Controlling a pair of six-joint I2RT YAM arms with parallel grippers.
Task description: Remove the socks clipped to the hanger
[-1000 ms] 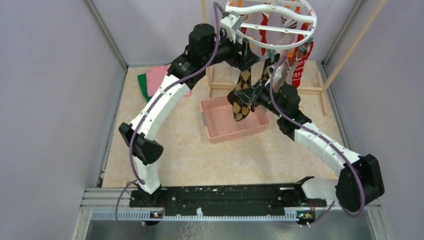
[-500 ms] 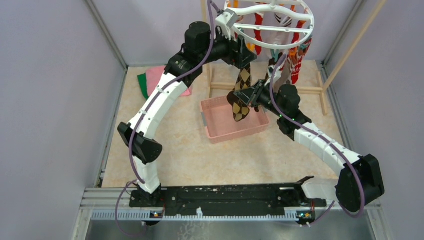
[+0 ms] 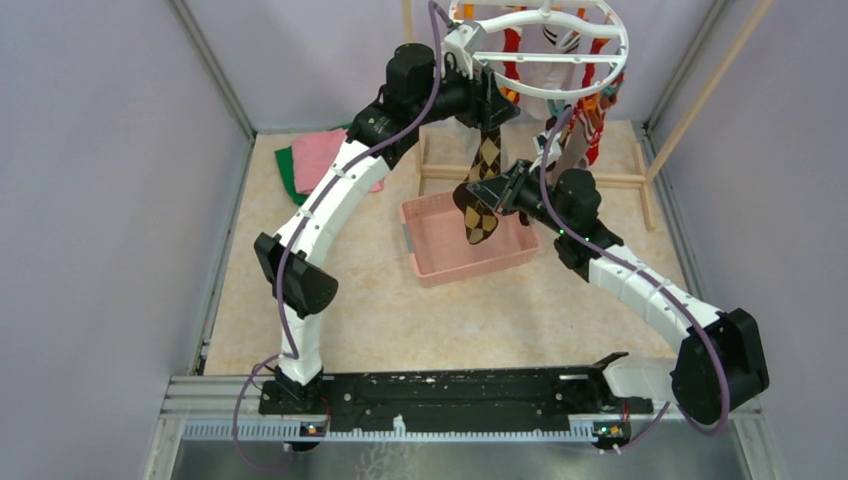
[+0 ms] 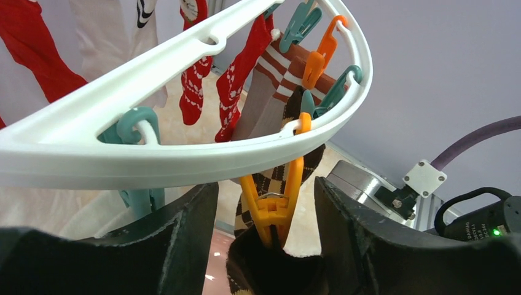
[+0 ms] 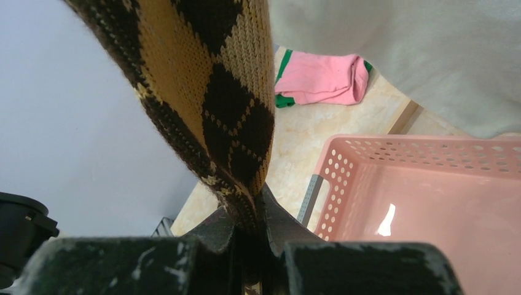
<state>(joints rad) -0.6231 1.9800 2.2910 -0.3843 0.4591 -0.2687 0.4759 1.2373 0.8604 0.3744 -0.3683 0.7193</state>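
Note:
The white ring hanger point(image 3: 545, 40) hangs at the back with several socks clipped under it. A brown argyle sock point(image 3: 482, 185) hangs from an orange clip point(image 4: 276, 206) on the hanger rim point(image 4: 184, 147). My left gripper point(image 3: 490, 102) is open, with one finger on each side of that clip point(image 4: 270, 243), not touching it. My right gripper point(image 3: 505, 192) is shut on the lower part of the argyle sock point(image 5: 215, 92), its jaws pinching the fabric point(image 5: 249, 224). Red patterned socks point(image 4: 236, 86), a brown‑striped sock point(image 4: 270, 98) and a white sock point(image 5: 418, 55) hang nearby.
A pink basket point(image 3: 470, 245) stands on the floor below the argyle sock; its wall shows in the right wrist view point(image 5: 430, 153). Folded pink and green cloths point(image 3: 320, 160) lie at the back left. A light wooden rack frame point(image 3: 640, 180) stands behind.
The left arm's elbow has swung right and the hanger ring has hardly moved. The right arm still holds the sock in the same place.

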